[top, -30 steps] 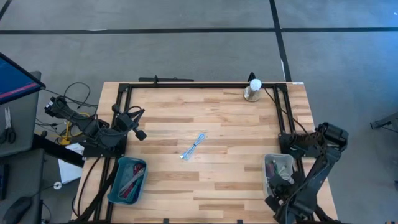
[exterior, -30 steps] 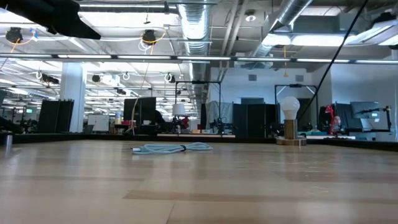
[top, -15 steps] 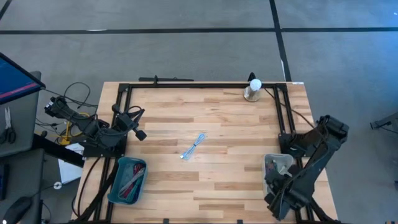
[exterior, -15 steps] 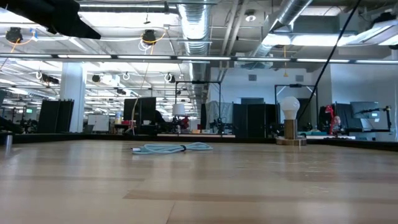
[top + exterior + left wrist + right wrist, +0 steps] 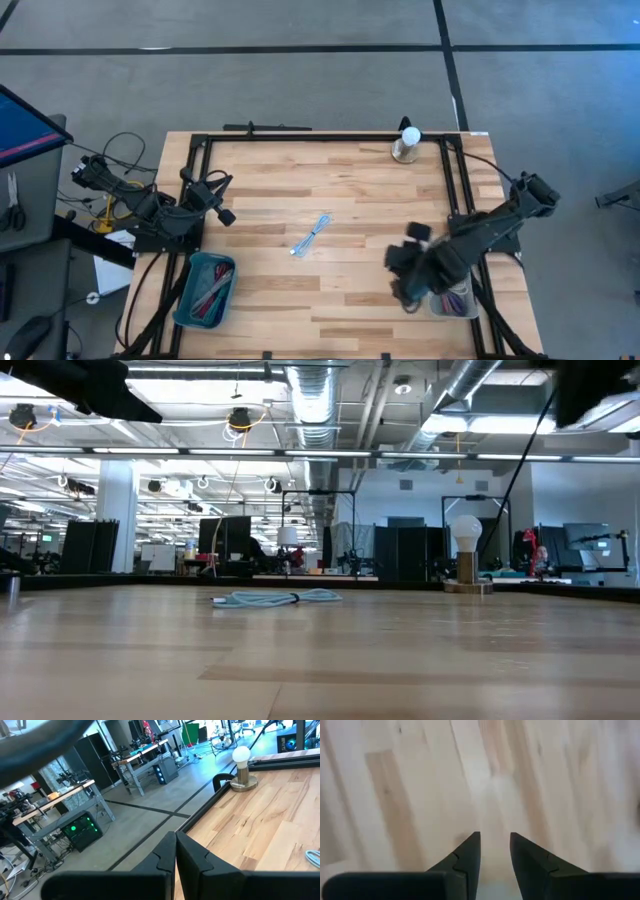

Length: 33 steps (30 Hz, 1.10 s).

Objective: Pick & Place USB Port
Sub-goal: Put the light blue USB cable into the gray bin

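Observation:
A coiled light-blue USB cable (image 5: 311, 236) lies flat on the wooden table near its middle, and shows in the low view too (image 5: 275, 598). My right gripper (image 5: 402, 272) hangs over bare wood to the cable's right and a little nearer, well apart from it. Its fingers (image 5: 495, 849) stand slightly open with nothing between them, pointing down at the boards. My left gripper (image 5: 175, 854) is shut and empty, parked at the table's left edge (image 5: 215, 205).
A teal bin (image 5: 205, 290) with pens sits near the left front corner. A clear bin (image 5: 452, 300) of small items sits at the right front, just beside the right arm. A bulb on a round base (image 5: 407, 145) stands at the far edge. A black frame (image 5: 300, 137) rims the table.
My right arm has swung out from the table's near right corner, from over the clear bin, toward the table's left and middle, closing on the cable. The cable and the left arm have kept still.

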Each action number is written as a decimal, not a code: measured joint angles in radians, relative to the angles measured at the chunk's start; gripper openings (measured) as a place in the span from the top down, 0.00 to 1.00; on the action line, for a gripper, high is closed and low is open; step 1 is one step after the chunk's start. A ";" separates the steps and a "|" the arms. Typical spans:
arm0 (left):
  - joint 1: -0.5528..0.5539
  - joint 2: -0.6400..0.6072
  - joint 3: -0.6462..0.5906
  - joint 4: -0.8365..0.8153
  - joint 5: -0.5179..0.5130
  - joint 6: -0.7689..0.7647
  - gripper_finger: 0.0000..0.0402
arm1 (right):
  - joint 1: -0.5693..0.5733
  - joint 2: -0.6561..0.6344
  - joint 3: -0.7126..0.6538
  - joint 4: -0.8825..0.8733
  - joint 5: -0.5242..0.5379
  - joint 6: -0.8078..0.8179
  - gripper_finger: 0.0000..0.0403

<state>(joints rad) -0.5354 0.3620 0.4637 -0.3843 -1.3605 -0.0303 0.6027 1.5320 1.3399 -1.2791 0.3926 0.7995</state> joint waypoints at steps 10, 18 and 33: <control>0.000 0.000 0.000 0.000 0.000 0.006 0.97 | -0.221 0.101 0.000 0.346 0.110 -0.563 0.76; 0.000 0.000 0.000 0.000 0.000 0.008 0.97 | -0.335 0.210 -0.001 0.582 0.111 -0.870 0.75; 0.000 0.000 0.000 0.000 0.000 0.008 0.97 | -0.424 0.459 0.001 0.856 0.102 -1.154 0.57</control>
<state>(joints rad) -0.5354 0.3622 0.4637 -0.3847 -1.3602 -0.0223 0.1785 1.9909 1.3405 -0.4230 0.4947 -0.3542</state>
